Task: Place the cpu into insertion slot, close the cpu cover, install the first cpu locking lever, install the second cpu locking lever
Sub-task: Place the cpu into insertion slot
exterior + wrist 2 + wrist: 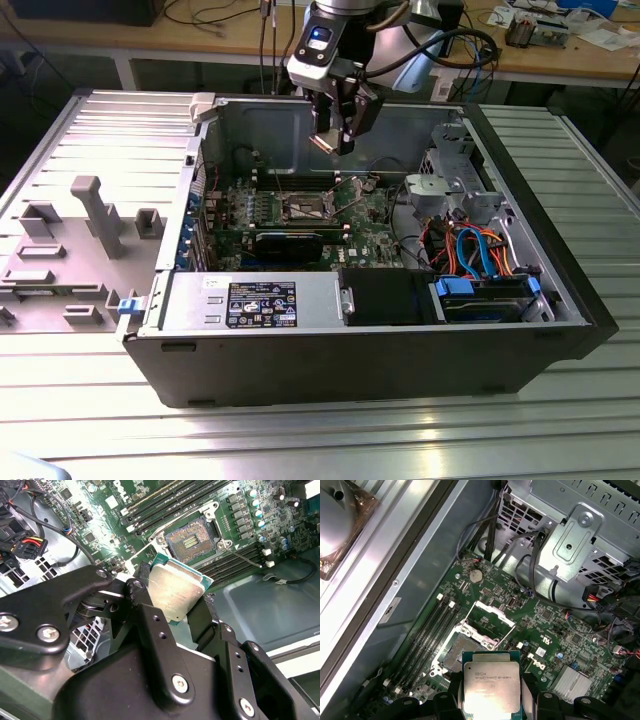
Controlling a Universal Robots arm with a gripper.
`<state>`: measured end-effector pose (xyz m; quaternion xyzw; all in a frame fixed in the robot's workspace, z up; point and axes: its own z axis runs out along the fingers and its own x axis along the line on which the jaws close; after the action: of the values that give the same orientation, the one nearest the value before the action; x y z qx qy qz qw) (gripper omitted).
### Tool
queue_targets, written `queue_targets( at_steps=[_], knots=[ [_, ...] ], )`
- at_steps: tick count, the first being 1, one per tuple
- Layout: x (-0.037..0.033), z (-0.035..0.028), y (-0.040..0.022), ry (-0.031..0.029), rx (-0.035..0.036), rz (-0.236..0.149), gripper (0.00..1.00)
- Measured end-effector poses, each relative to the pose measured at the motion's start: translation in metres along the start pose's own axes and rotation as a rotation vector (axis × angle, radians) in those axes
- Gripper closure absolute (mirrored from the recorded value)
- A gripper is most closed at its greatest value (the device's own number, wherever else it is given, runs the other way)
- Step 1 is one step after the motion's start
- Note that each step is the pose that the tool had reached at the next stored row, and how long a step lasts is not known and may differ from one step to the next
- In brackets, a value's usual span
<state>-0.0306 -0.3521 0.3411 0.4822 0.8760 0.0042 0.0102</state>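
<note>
My gripper hangs inside the open computer case, above the green board, and is shut on the cpu. In both wrist views the black fingers clamp two opposite edges of the silvery square chip. The insertion slot lies below and apart from the chip, its dark pin field bare. It also appears in the first wrist view and the exterior view. The cpu cover stands flipped open beside the slot. A thin locking lever sticks out from the socket's edge.
Long black memory slots run beside the socket. A metal drive cage with orange and blue cables fills the case at the exterior view's right. A black card and the power supply sit in front. A grey fixture tray lies outside.
</note>
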Motion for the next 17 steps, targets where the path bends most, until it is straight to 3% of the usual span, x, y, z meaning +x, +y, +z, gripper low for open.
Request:
queue_targets(
  at_steps=[17],
  knots=[
    [0.0000, 0.0000, 0.0000, -0.0004, 0.0003, 0.022, 0.45]
  ],
)
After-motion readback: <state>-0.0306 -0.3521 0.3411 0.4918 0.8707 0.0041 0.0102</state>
